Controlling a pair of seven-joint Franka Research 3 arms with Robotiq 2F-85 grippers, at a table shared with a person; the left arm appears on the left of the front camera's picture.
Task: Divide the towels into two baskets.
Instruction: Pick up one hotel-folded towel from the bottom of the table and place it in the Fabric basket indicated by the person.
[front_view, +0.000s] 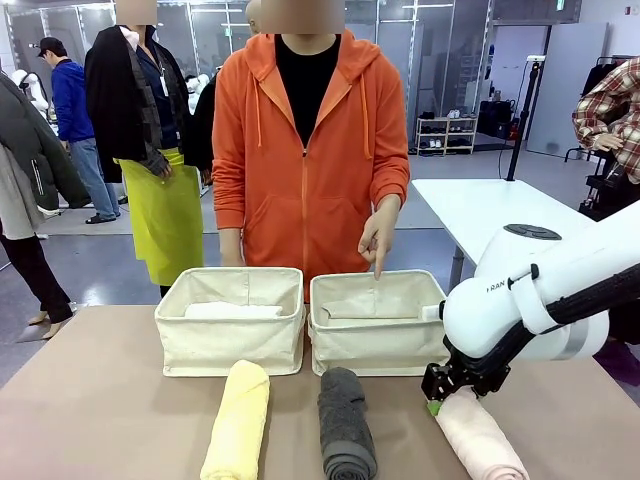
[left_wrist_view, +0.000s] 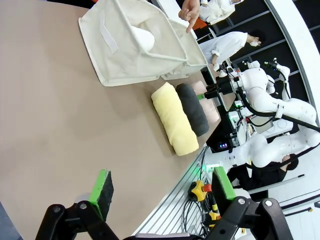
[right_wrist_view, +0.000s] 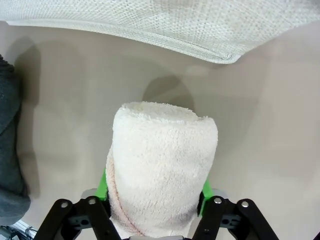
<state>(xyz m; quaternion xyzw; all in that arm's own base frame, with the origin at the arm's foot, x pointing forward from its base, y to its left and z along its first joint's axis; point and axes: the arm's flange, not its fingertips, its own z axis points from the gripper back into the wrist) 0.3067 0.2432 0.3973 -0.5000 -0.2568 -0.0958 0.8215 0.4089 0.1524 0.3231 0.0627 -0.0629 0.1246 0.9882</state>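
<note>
Just beyond pink towel (front_view: 482, 440): right basket (front_view: 375, 347)

Front camera looks across the table (front_view: 100, 400); both wrist cameras share the pink towel (right_wrist_view: 160, 165).

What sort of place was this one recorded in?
Probably an open indoor lab or workshop hall: a white worktable behind, a shelf rack by glass partitions, bystanders standing around.
</note>
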